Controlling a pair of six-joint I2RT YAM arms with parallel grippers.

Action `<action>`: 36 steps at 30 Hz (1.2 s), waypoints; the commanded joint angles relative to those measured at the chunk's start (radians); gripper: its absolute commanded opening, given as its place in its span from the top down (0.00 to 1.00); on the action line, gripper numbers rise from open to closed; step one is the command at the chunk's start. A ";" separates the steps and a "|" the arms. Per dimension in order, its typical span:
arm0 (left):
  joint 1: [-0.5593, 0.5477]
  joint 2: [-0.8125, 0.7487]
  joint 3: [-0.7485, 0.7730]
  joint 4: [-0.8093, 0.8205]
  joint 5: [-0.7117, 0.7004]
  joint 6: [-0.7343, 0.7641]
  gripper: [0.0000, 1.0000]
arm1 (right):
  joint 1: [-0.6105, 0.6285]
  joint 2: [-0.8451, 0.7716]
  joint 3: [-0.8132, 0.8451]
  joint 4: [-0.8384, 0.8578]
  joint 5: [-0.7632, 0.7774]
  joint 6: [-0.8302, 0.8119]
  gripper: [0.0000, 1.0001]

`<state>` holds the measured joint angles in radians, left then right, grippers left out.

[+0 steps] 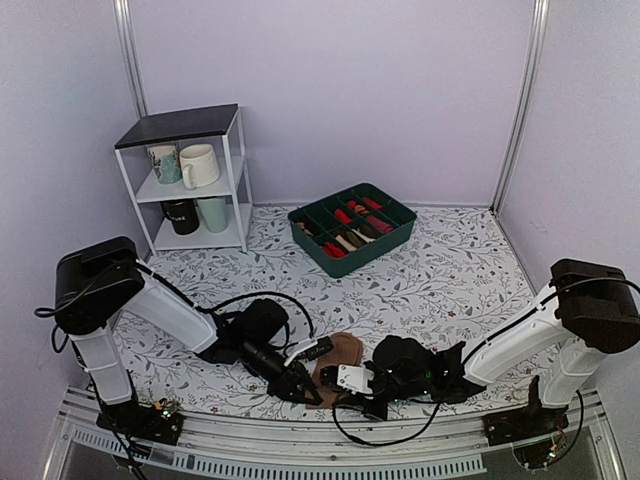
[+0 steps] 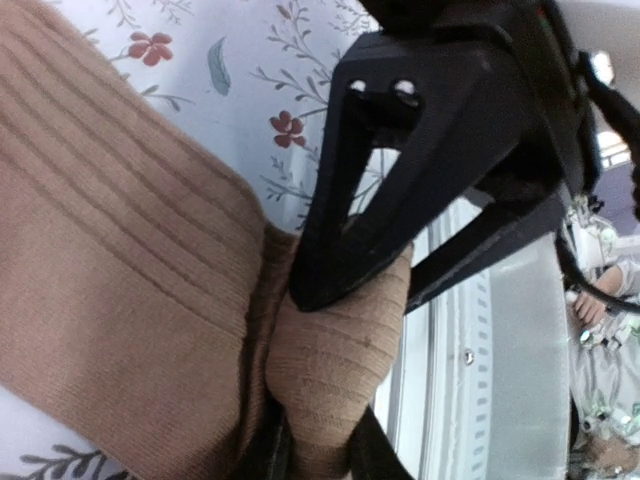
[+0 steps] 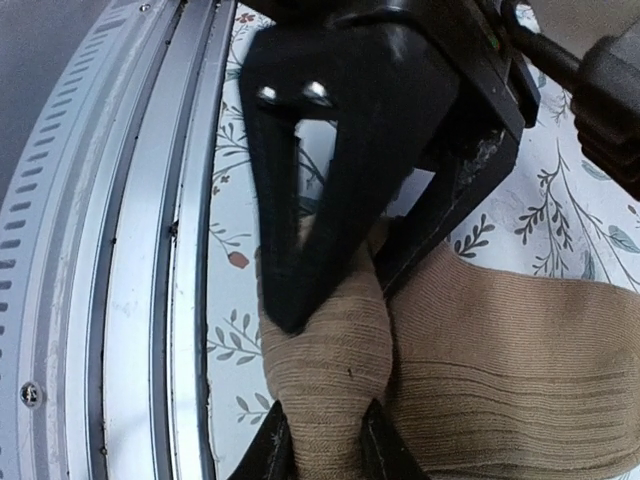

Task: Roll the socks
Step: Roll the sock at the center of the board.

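The tan-brown socks [image 1: 338, 353] lie near the table's front edge, between my two grippers. In the left wrist view the socks [image 2: 110, 260] spread flat to the left, and their near end is bunched into a thick fold [image 2: 335, 350]. My left gripper [image 2: 318, 442] is shut on that fold. My right gripper [image 3: 325, 445] is shut on the same fold [image 3: 325, 350] from the opposite side. Each wrist view shows the other gripper's black fingers pressed on the top of the fold. In the top view the left gripper [image 1: 303, 386] and the right gripper [image 1: 350, 384] almost meet.
A green divided box [image 1: 397, 232] with red, cream and dark rolled socks stands at the back centre. A white shelf [image 1: 238, 170] with mugs stands at the back left. The metal rail [image 1: 330, 455] runs along the near edge, close below the grippers.
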<state>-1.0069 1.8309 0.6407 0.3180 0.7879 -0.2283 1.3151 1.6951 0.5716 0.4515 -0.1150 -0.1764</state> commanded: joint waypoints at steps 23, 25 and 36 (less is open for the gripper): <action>-0.184 -0.406 -0.230 0.090 -0.494 0.395 0.43 | -0.248 0.263 0.129 -0.376 -0.576 0.417 0.83; -0.189 -0.371 -0.221 0.094 -0.502 0.409 0.37 | -0.249 0.265 0.137 -0.397 -0.579 0.414 0.83; -0.194 -0.291 -0.178 0.095 -0.538 0.432 0.30 | -0.251 0.275 0.140 -0.409 -0.590 0.416 0.83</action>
<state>-1.1873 1.5074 0.4332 0.4065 0.2661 0.1844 1.0580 1.8870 0.7601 0.2733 -0.7425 0.2249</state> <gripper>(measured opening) 0.714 0.172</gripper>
